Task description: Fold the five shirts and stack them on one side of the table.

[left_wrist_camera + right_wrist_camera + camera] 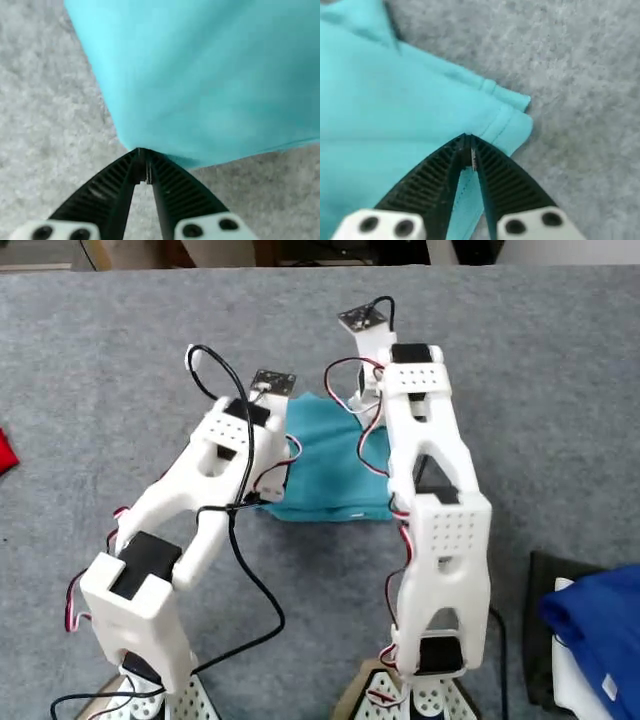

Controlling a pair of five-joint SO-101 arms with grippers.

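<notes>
A teal shirt point(330, 465) lies on the grey table cover between my two arms, partly folded. In the left wrist view my left gripper point(143, 153) is shut, its tips meeting right at a corner edge of the teal shirt point(210, 80), pinching the cloth there. My right gripper point(468, 138) is also shut, with its tips pressed together on the teal shirt point(385, 115) close to a stitched hem corner point(512, 120). From above, the left arm point(225, 445) reaches to the shirt's left side and the right arm point(420, 410) to its far right side.
A folded blue shirt point(600, 625) rests on a stack of white and dark cloth at the table's right front. A bit of red cloth point(5, 452) shows at the left edge. Bare grey cover point(120, 350) surrounds the teal shirt.
</notes>
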